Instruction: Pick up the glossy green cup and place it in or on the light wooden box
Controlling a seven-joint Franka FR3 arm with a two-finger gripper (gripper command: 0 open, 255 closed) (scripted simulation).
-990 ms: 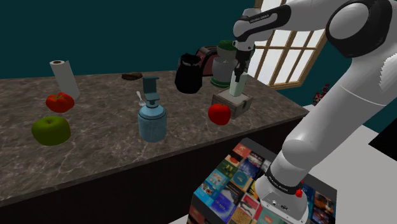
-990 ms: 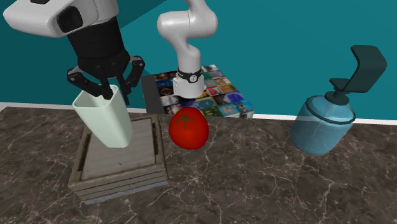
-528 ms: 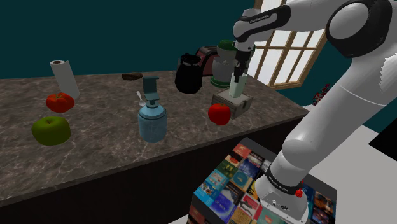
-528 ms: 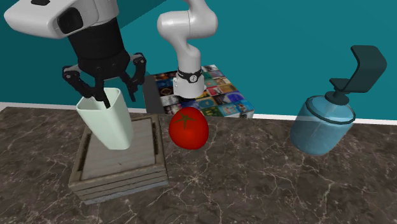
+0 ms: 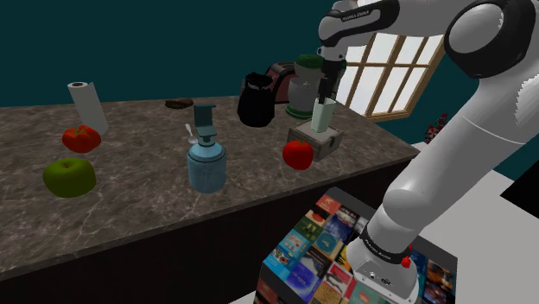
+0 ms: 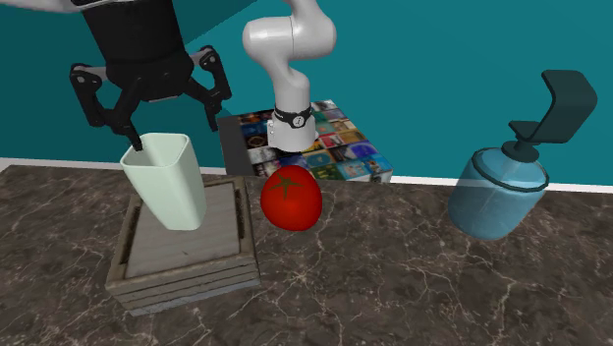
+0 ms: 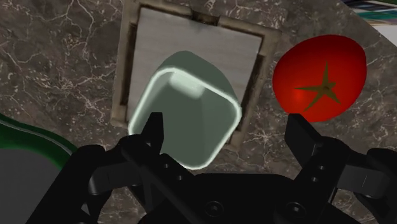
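While claw gapes above, cup stands tilted on box, mouth up.

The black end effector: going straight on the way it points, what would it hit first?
Most likely the pale green square-mouthed cup resting in the slatted wooden box, right beneath the open end effector. Depth is hard to judge.
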